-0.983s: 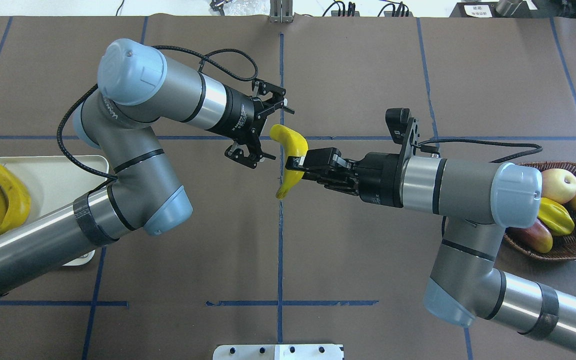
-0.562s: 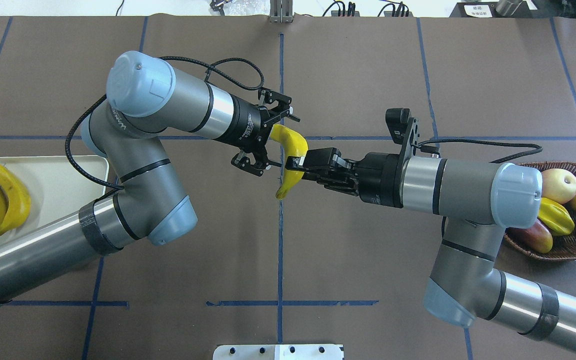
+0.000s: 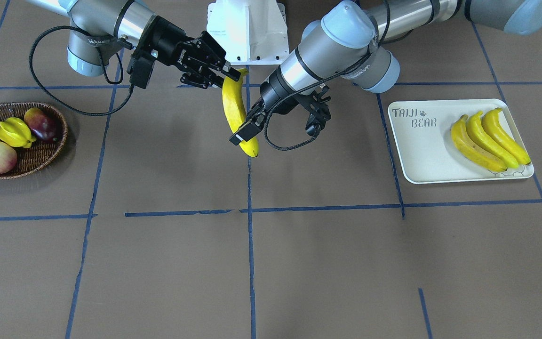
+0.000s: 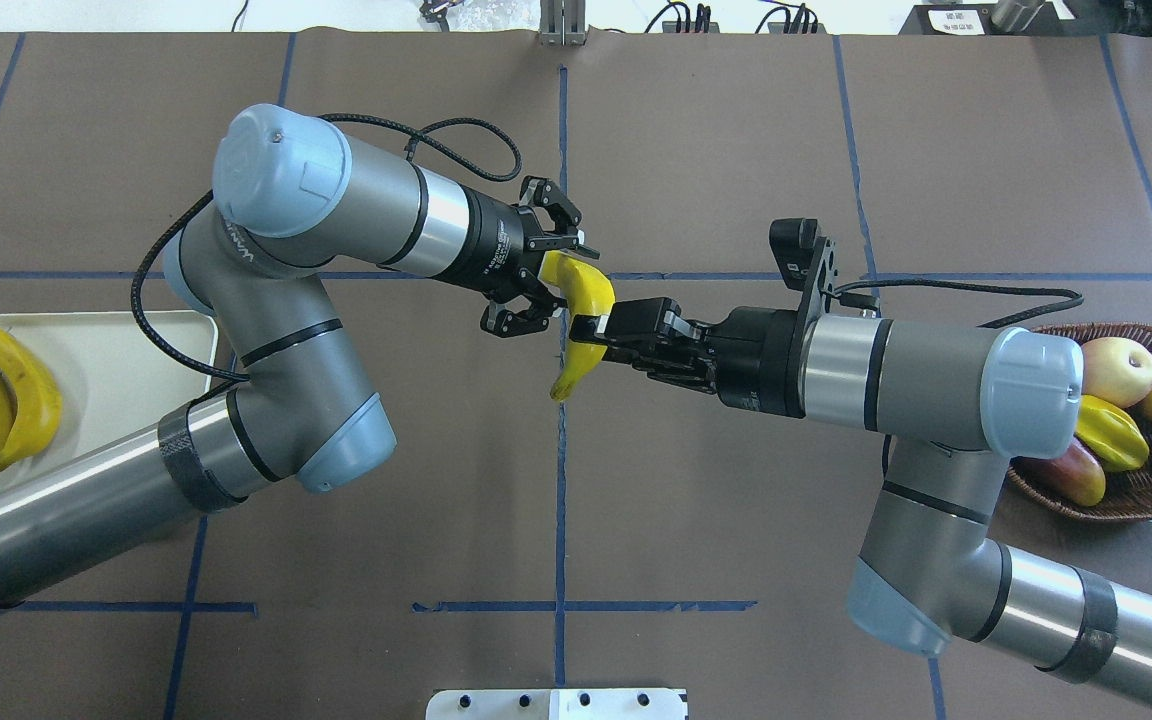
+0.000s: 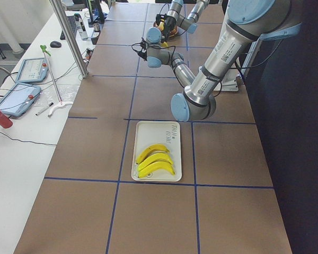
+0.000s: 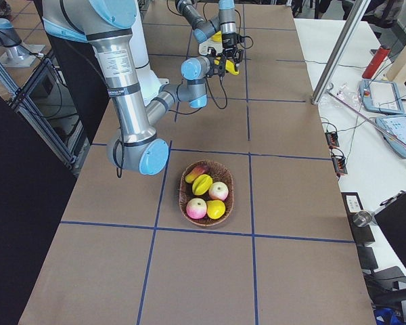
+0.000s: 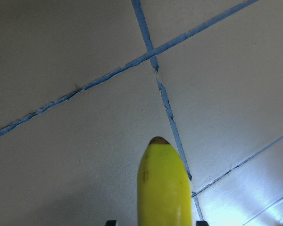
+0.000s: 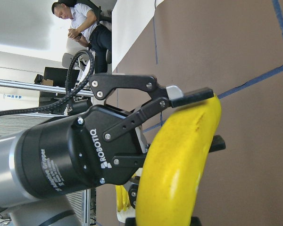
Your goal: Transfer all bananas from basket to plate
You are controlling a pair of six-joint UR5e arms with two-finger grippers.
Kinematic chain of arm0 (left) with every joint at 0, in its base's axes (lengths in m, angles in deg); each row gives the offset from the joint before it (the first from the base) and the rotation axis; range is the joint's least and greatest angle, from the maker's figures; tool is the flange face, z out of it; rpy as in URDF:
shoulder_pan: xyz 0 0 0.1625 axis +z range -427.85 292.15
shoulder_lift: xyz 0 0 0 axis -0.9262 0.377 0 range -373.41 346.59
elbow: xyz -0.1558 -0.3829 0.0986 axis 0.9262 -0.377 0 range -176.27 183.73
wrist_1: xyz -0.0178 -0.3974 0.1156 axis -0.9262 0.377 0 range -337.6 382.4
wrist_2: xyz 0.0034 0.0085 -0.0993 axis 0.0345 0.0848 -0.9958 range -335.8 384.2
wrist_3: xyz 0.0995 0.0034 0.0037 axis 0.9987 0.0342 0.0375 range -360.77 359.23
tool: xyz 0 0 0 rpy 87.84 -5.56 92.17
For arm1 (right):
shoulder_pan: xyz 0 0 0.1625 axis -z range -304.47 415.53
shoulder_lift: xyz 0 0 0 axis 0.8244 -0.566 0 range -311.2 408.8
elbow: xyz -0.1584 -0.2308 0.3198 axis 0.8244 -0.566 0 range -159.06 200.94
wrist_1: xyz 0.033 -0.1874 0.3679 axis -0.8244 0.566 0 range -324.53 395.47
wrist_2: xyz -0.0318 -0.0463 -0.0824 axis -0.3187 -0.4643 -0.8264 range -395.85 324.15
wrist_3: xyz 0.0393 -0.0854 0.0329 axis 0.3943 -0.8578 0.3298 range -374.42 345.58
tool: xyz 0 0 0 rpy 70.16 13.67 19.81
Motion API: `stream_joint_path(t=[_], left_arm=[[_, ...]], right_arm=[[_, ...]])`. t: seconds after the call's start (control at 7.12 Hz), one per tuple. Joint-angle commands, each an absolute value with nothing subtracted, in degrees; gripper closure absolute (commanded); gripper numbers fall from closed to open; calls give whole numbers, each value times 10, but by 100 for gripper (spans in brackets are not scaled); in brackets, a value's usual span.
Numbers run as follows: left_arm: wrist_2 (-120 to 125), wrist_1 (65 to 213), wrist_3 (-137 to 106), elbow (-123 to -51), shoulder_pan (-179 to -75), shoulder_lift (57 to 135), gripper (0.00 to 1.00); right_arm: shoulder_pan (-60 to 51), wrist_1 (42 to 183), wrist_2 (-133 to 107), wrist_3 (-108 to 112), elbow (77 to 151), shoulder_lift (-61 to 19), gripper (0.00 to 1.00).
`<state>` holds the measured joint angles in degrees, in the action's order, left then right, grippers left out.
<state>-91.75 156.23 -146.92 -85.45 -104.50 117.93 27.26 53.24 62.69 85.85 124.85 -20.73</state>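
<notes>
A yellow banana [image 4: 591,290] hangs over the table's middle, where the blue tape lines cross. My right gripper [image 4: 581,335] is shut on its middle. My left gripper [image 4: 536,268] is open, one jaw on each side of the banana's far end. In the left wrist view the banana [image 7: 162,188] fills most of the gap between the fingertips. The plate [image 3: 421,155] at my left holds three bananas [image 3: 485,139] side by side. The basket [image 3: 40,150] at my right holds apples, a starfruit and other fruit, with no banana showing in it.
A white mount plate [image 4: 556,703] sits at the table's near edge, between the arms. Both arms reach over the centre of the brown mat. A seated person [image 8: 80,23] shows far off in the right wrist view. Tablets [image 5: 21,84] lie on a side bench.
My left gripper has moved right, up to the banana, and its jaws now straddle the banana's far end. The right gripper and the banana have stayed put.
</notes>
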Motion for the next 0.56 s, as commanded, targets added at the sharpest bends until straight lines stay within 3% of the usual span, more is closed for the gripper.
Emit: stream_joint_path(t=[0.0, 0.42], left_arm=[[-918, 1580, -1467, -855, -1047, 1175, 100], [-920, 1582, -1464, -858, -1056, 1164, 100]], right_arm=[[275, 542, 624, 856, 1248, -200, 1], [265, 542, 628, 853, 1249, -205, 0]])
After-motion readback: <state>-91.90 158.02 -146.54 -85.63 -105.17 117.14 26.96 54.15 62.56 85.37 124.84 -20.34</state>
